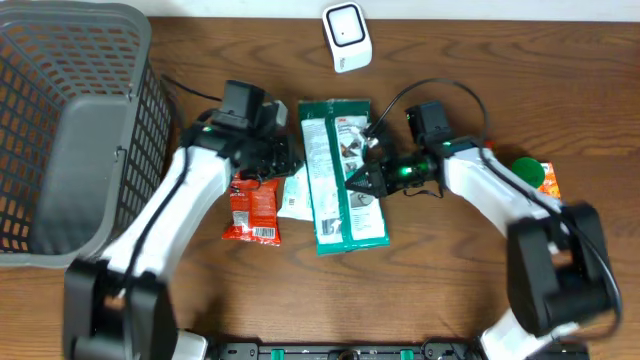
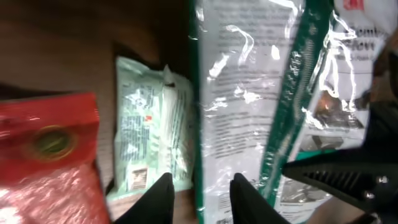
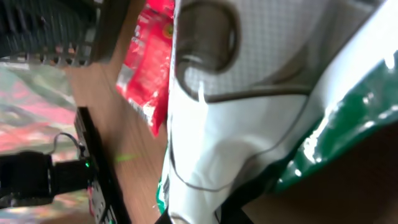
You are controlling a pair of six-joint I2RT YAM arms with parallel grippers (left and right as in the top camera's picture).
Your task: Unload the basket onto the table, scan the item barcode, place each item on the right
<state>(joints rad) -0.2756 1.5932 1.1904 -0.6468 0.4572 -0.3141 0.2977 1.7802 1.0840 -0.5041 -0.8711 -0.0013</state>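
Observation:
A long green-and-white package (image 1: 338, 170) is held printed side up above the middle of the table. My right gripper (image 1: 352, 183) is shut on its right edge; in the right wrist view the glossy white film (image 3: 249, 112) fills the frame and is pinched between the fingertips (image 3: 231, 211). My left gripper (image 1: 288, 160) stands at the package's left edge, open. Its two dark fingers (image 2: 158, 200) straddle the green border (image 2: 196, 124) without pressing it. A white scanner (image 1: 345, 37) stands at the far edge of the table.
A red snack packet (image 1: 252, 208) and a small pale green packet (image 1: 296, 195) lie left of the package. A grey mesh basket (image 1: 70, 130) fills the left side. A green and orange item (image 1: 535, 175) sits at the right. A black rail (image 1: 350, 350) lines the front edge.

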